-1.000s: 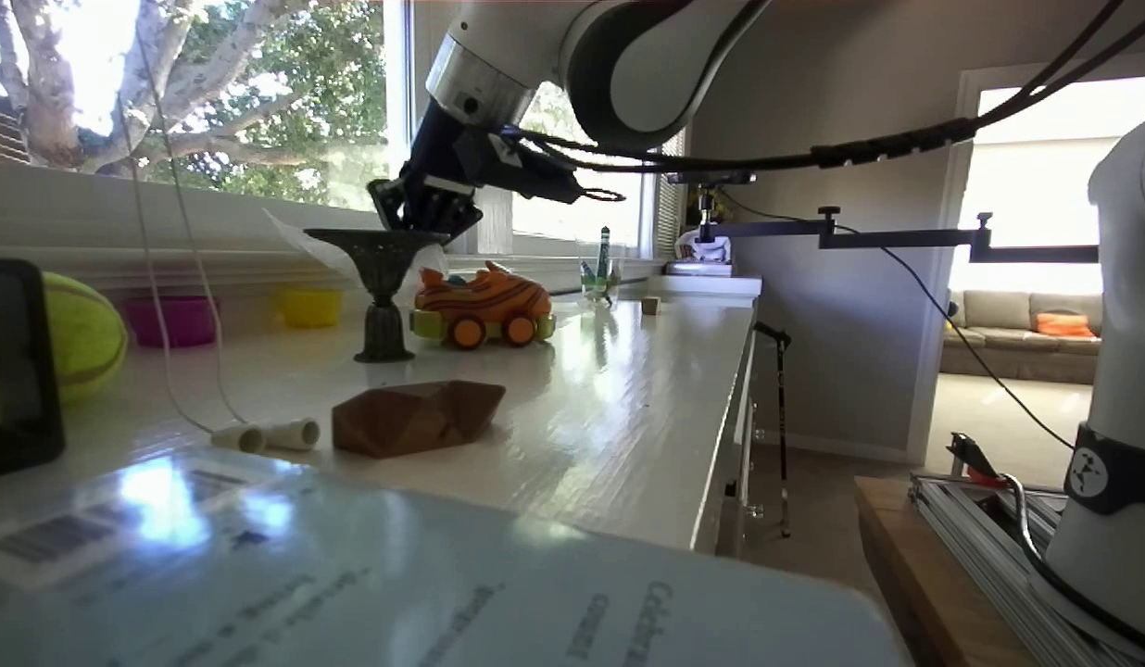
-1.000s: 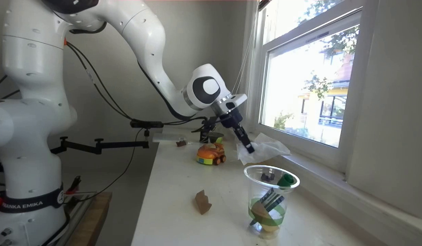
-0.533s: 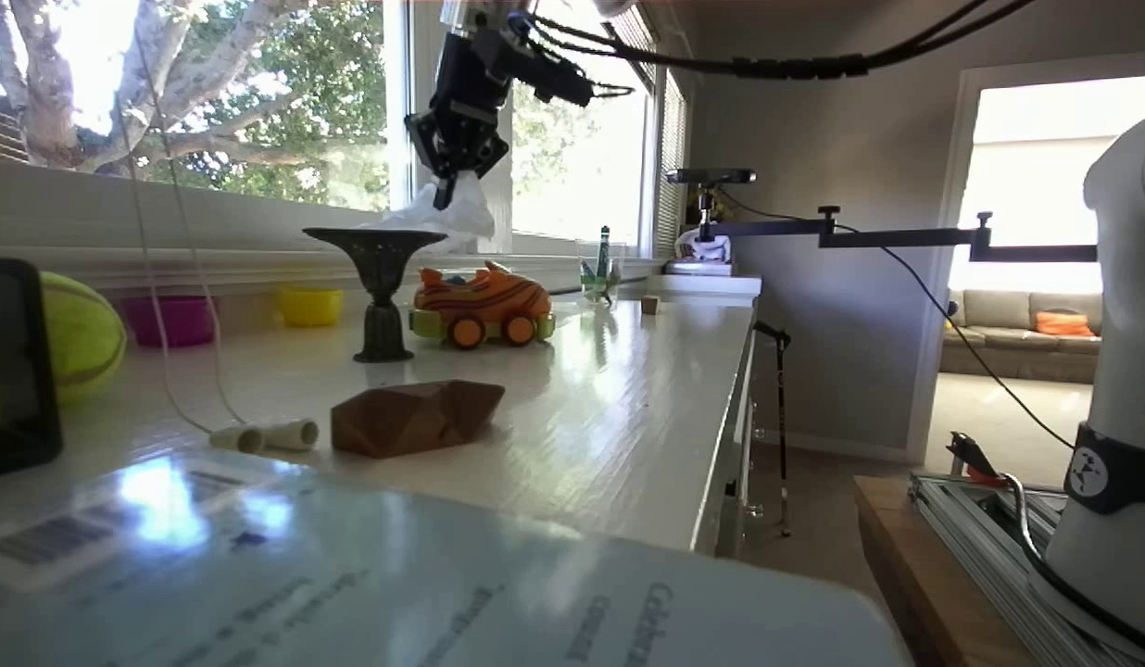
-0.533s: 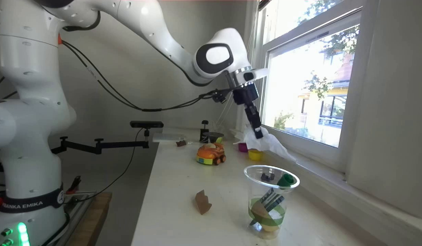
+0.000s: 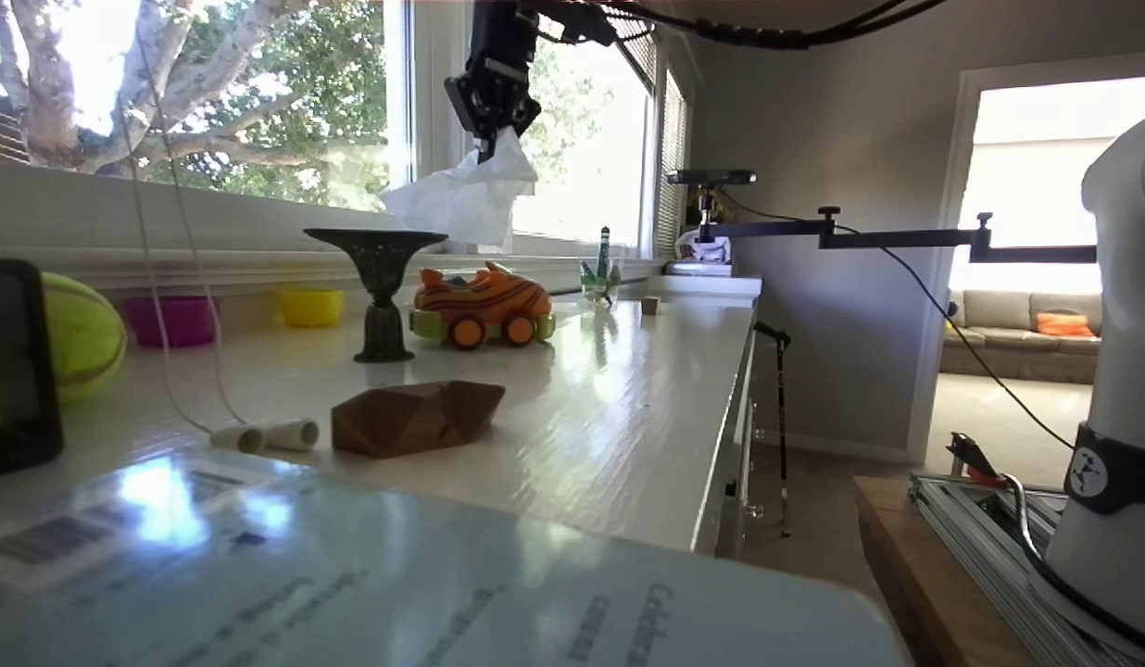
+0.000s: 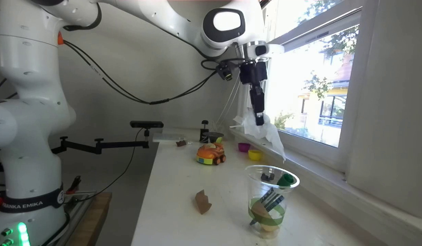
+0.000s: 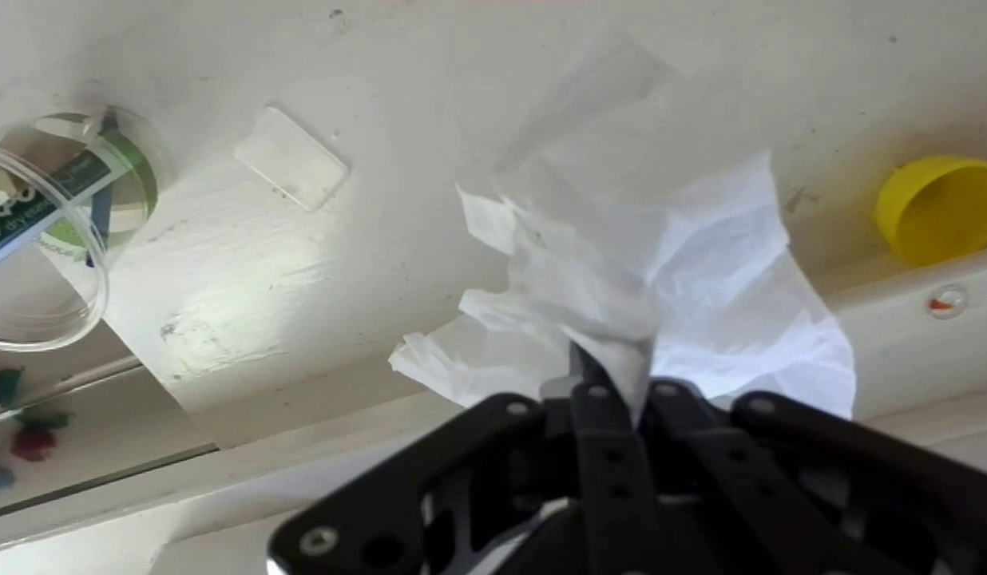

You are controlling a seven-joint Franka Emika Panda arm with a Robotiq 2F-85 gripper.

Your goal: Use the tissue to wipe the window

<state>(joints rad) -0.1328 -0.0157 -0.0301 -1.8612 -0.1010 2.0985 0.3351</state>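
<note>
The white, thin, crumpled tissue [image 5: 466, 199] hangs in the air from my gripper [image 5: 486, 153] in both exterior views. The gripper [image 6: 259, 121] points down and is shut on the tissue [image 6: 273, 138], which spreads out on both sides of the fingers. In the wrist view the tissue [image 7: 733, 279] fans out beyond the gripper [image 7: 621, 367], pinched between the fingers, and partly covers the fingertips. The window [image 6: 313, 85] stands beside the gripper in an exterior view. I cannot tell whether the tissue touches the window or its sill.
On the white counter [image 6: 177, 198] are a toy car [image 6: 211, 153], a clear cup with markers [image 6: 270, 205], yellow [image 6: 255, 155] and purple [image 6: 244, 147] cups and a brown piece [image 6: 202, 202]. A dark goblet [image 5: 383, 296] and brown faceted bowl [image 5: 415, 419] show in an exterior view.
The gripper has risen from low by the counter to window height, shifted along the window and turned more upright. The tissue has lifted with it, uncovering the yellow and purple cups.
</note>
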